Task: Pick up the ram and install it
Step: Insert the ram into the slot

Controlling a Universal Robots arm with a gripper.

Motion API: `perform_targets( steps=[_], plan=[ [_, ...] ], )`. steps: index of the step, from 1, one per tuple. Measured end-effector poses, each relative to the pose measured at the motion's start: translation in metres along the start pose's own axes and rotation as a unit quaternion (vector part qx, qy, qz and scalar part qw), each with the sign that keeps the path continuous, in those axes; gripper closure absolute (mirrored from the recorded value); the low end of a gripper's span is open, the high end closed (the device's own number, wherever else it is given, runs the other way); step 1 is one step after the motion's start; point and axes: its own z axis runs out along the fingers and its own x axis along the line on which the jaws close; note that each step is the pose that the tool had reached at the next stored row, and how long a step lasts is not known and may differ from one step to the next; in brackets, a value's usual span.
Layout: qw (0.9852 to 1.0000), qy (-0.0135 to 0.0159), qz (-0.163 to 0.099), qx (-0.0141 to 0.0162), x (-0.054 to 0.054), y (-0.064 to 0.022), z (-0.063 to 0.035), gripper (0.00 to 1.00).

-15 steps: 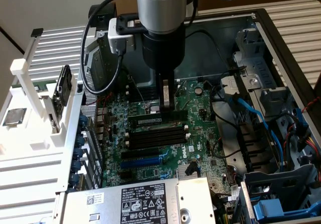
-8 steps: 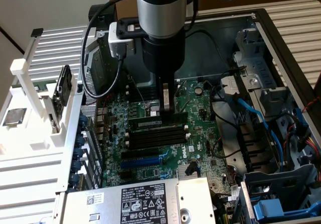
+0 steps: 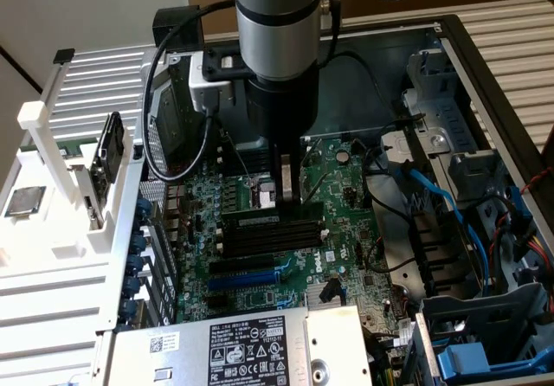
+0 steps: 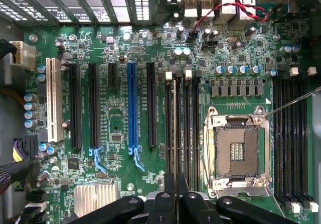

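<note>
My tool (image 4: 175,194) was closed on the ram (image 4: 174,123), which stood on edge directly below it at the black memory slots (image 4: 186,128). Pickup was complete; full seating could not be confirmed.

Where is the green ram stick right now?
In the wrist view, the ram is seen edge-on, pinched in the claw. It is right over the black memory slots, beside the processor socket.
</note>
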Motion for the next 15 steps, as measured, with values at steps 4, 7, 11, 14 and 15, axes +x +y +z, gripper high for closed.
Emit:
perform_targets(
  steps=[4, 7, 11, 14, 15],
  plan=[
    [1.0000, 0.0000, 0.000, 0.0000, 0.0003, 0.0011, 0.0039, 0.88],
    [1.0000, 0.0000, 0.000, 0.0001, 0.0005, 0.0024, 0.0062, 0.88],
    [1.0000, 0.0002, -0.001, 0.0001, 0.0006, 0.0029, 0.0083, 0.88],
    [1.0000, 0.0001, -0.003, 0.0001, 0.0006, 0.0030, 0.0086, 0.88],
    [1.0000, 0.0000, -0.003, 0.0001, 0.0005, 0.0030, 0.0088, 0.88]
  ],
)
